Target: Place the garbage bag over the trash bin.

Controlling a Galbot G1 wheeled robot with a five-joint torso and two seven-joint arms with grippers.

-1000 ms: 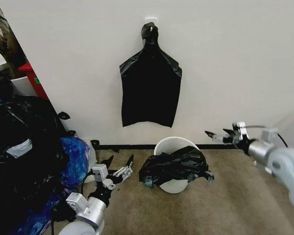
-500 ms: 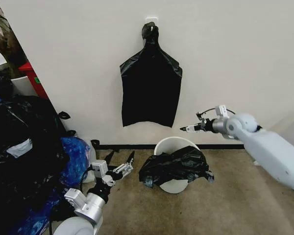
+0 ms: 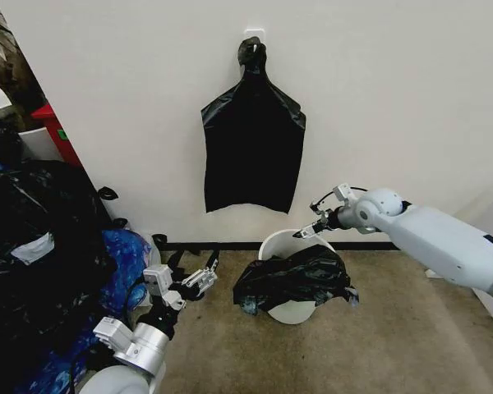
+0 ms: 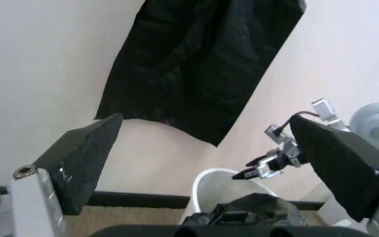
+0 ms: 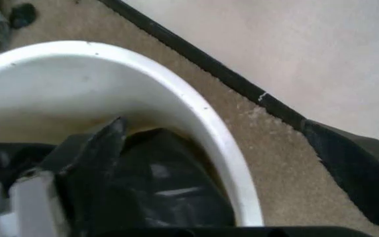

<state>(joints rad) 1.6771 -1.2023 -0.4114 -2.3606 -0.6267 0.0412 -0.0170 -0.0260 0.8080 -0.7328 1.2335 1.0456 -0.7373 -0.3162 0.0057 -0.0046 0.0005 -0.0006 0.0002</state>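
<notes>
At frame centre, one round white plastic trash bin (image 3: 293, 245) stands on tan carpet (image 3: 378, 336) against the white wall (image 3: 394, 98), one crinkled black garbage bag (image 3: 294, 280) draped over its near rim, the right gripper (image 3: 306, 231) spread above its far rim, the left gripper (image 3: 199, 275) spread at lower left beside heaped bags (image 3: 41, 246).

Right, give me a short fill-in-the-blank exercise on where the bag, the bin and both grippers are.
1. The garbage bag lies crumpled over the front of the white trash bin, which stands on the ____.
2. The right gripper hovers just above the bin's ____.
3. The left gripper waits high beside the bin with its jaws ____.
4. A flat bunch of black bags hangs on the ____.

Missing words: carpet; rim; open; wall
</notes>
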